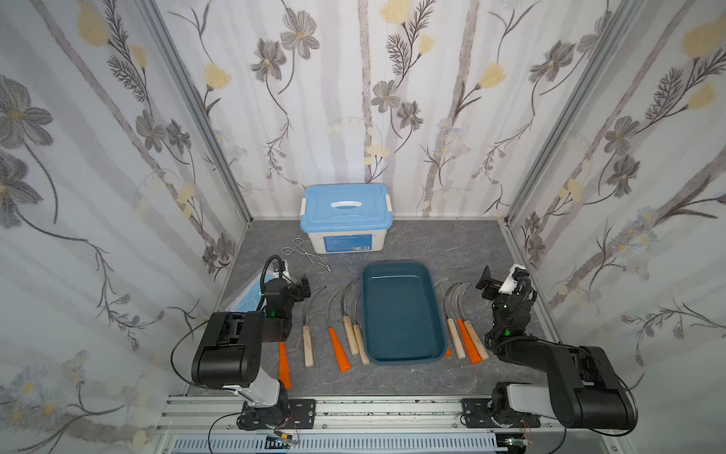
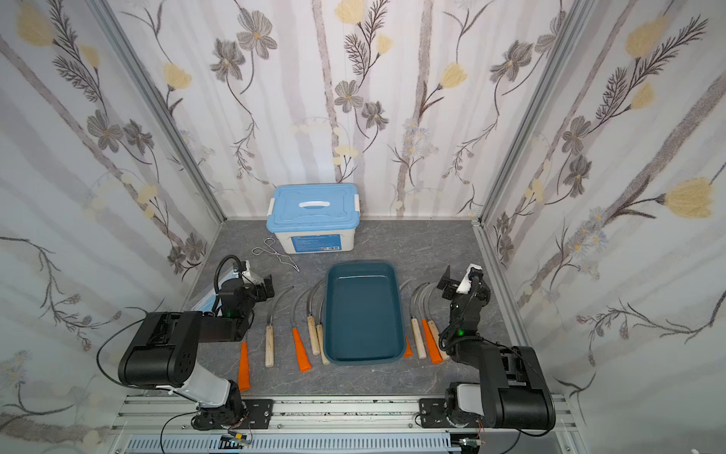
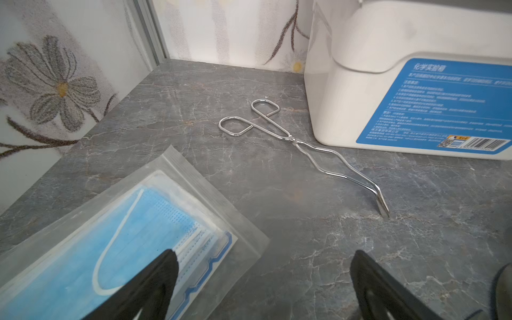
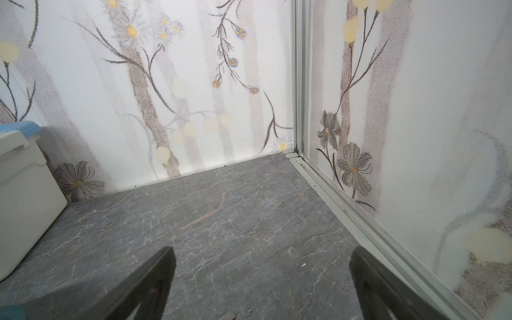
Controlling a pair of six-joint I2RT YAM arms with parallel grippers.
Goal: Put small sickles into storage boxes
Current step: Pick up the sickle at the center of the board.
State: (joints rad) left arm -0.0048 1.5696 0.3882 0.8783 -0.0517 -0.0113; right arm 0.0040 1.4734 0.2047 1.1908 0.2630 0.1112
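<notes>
The teal storage tray [image 1: 400,314] sits centrally on the table [image 1: 432,243], lidless, floor bare. The white box [image 1: 341,239] behind it is closed under a blue lid [image 1: 345,204]; contents hidden. The small sickles [image 1: 338,351] lie flat on the table along both long sides of the tray: thin curved grey blades, handles pale wood or orange. The left gripper [image 3: 263,277] and right gripper [image 4: 263,277] both show fingers spread wide.
</notes>
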